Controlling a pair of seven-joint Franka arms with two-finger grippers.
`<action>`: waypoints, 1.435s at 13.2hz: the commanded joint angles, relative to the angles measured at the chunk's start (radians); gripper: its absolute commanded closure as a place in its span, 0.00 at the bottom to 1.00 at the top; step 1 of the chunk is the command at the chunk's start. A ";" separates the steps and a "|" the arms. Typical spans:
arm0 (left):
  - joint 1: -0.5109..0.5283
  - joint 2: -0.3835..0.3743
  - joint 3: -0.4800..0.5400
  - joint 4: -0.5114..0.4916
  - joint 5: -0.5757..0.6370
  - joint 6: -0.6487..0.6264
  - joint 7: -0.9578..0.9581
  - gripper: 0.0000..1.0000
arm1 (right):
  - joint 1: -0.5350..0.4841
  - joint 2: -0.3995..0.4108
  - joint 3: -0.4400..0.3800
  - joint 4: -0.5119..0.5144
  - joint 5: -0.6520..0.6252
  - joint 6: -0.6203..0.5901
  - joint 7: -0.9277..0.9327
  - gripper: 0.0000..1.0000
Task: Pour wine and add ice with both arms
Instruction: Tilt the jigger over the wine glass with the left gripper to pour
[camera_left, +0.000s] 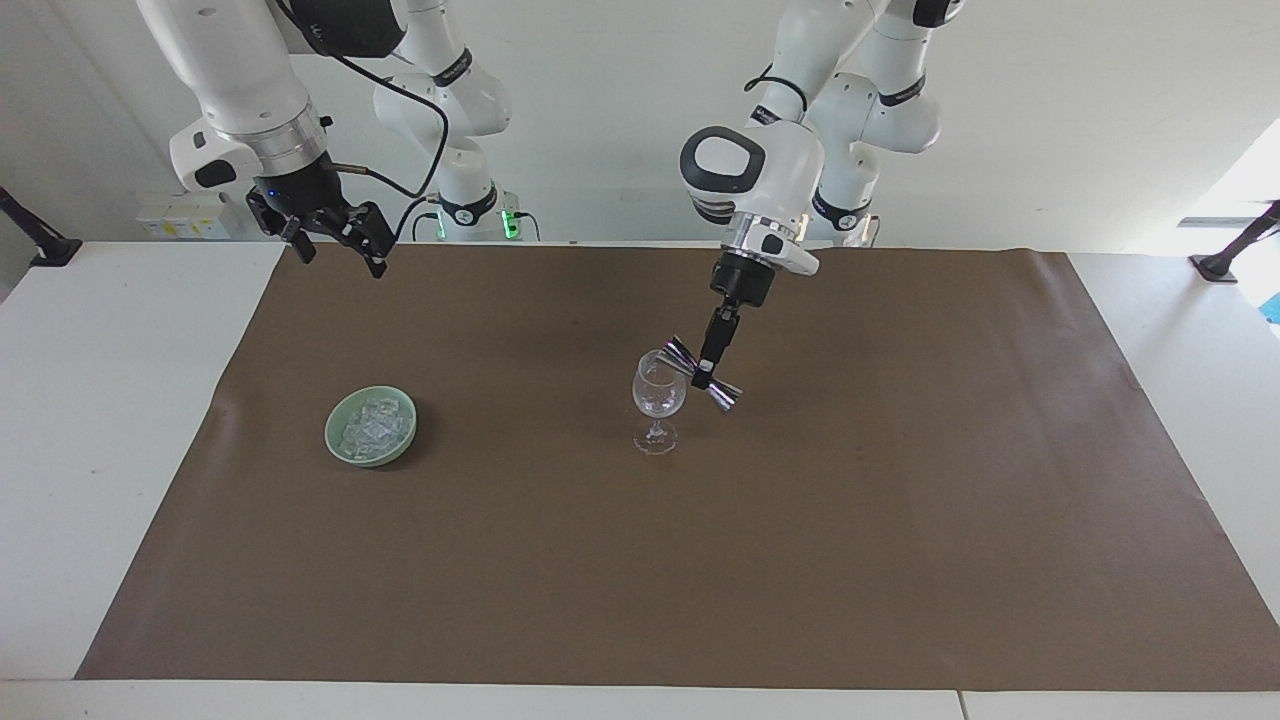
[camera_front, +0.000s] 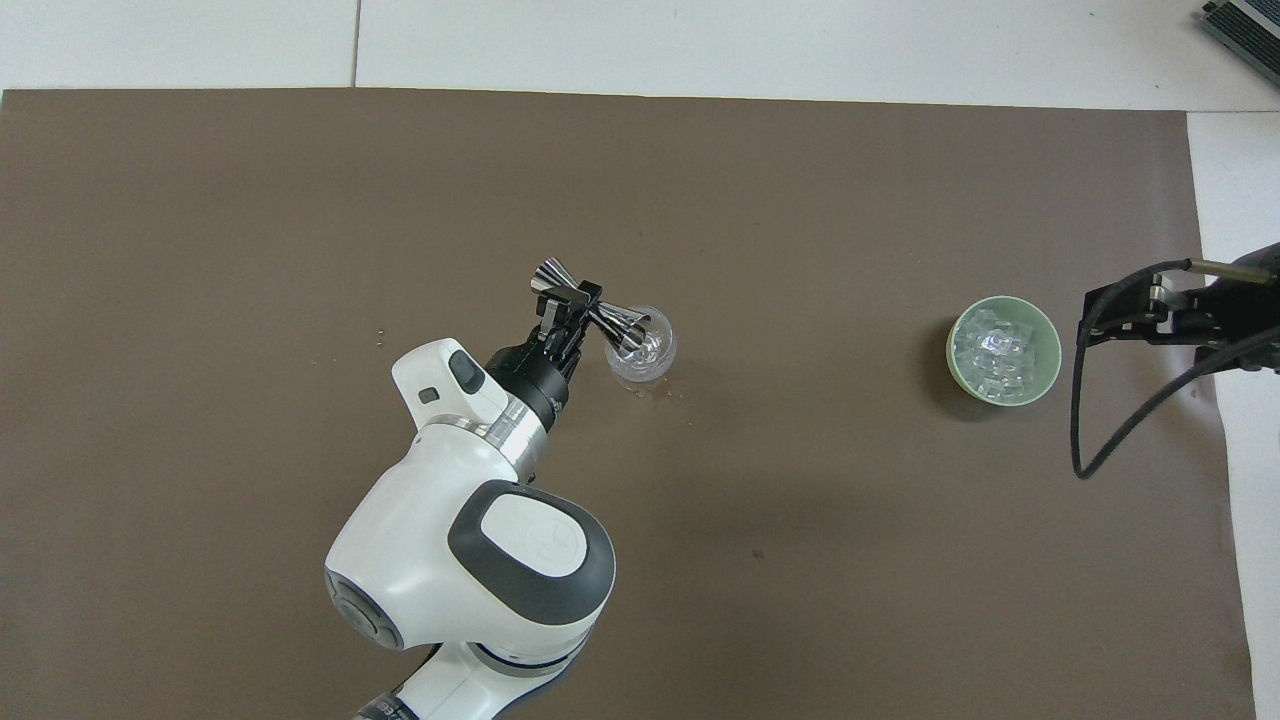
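A brown paper sheet (camera_left: 700, 560) covers the middle of the white table (camera_left: 100, 420), and on it a clear stemmed wine glass (camera_left: 658, 400) stands upright near the centre. A pale green round bowl (camera_left: 340, 448) sits well apart from the glass, toward the right arm's end of the table, with a heap of small clear ice chunks (camera_left: 375, 424) in it. A shiny steel double-ended jigger (camera_left: 703, 373) lies tilted in the air, one end over the glass's rim.
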 joint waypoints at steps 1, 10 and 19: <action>-0.023 0.020 0.012 0.027 0.009 0.034 0.019 1.00 | -0.005 -0.021 0.003 -0.024 0.005 0.011 -0.010 0.00; -0.008 0.049 0.017 0.048 0.049 0.038 0.111 1.00 | -0.005 -0.021 0.003 -0.024 0.004 0.011 -0.010 0.00; -0.006 0.049 0.017 0.051 0.049 0.047 0.206 1.00 | -0.005 -0.021 0.003 -0.024 0.004 0.011 -0.010 0.00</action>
